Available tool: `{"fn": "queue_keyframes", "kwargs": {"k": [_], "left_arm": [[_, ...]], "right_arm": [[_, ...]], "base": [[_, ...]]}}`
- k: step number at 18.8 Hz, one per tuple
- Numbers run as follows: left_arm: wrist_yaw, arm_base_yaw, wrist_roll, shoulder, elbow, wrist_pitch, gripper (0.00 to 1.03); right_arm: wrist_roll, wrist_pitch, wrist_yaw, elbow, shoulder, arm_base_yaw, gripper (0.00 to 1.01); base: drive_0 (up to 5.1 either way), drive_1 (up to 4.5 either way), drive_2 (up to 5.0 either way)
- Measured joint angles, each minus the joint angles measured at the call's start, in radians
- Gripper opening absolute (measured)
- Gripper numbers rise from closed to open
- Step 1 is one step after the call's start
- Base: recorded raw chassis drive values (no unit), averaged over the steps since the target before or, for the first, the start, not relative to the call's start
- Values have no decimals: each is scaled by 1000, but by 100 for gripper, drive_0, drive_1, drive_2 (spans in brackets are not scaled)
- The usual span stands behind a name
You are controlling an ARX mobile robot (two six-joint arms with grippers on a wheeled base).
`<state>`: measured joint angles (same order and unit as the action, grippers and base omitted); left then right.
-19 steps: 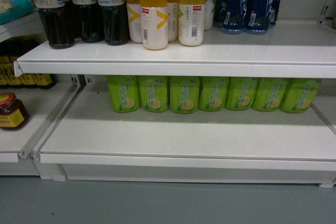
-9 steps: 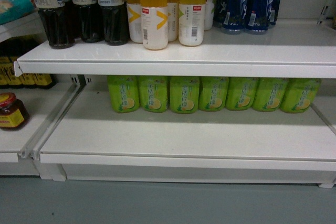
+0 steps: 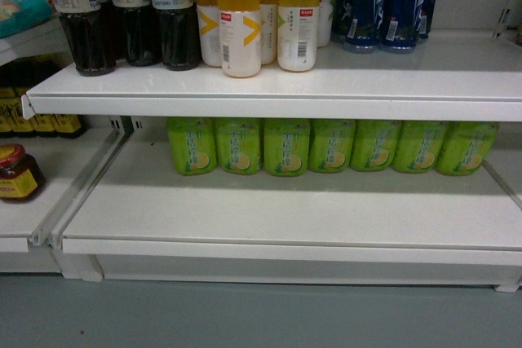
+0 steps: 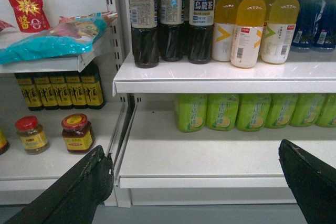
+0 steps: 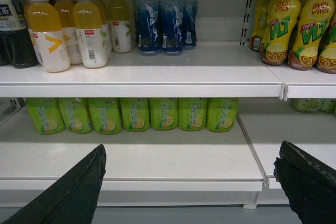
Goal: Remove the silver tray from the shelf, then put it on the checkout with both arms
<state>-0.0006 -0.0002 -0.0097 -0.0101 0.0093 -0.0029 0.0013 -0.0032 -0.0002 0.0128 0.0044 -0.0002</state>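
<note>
Currently, shelf (image 3: 277, 91): two white boards, upper above lower.
Silver tray: not visible in any view.
Upper board: dark tea bottles (image 3: 130, 10), orange drink bottles (image 3: 261, 14), blue bottles (image 3: 383, 2).
Lower board: green bottles (image 3: 326, 146) along the back.
Left gripper (image 4: 194, 182): jaws wide apart, holding nothing.
Right gripper (image 5: 191, 182): jaws wide apart, holding nothing.

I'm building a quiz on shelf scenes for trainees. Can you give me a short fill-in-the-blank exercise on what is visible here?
1. The row of bottles on the lower shelf is ____ in colour.
2. The orange juice bottles stand between the dark tea bottles and the ____ bottles.
3. In the left wrist view, two jars with ____ lids stand on the neighbouring lower shelf.
4. The left gripper's jaws are ____.

Missing words: green; blue; red; open
</note>
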Motion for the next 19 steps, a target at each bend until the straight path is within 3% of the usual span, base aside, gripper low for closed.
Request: {"fn": "queue_keyframes", "kwargs": {"k": [19], "left_arm": [[-1, 0, 4, 0, 0, 0, 98]], "right_arm": [[-2, -1, -1, 0, 0, 0, 98]], "base": [[0, 0, 0]]}}
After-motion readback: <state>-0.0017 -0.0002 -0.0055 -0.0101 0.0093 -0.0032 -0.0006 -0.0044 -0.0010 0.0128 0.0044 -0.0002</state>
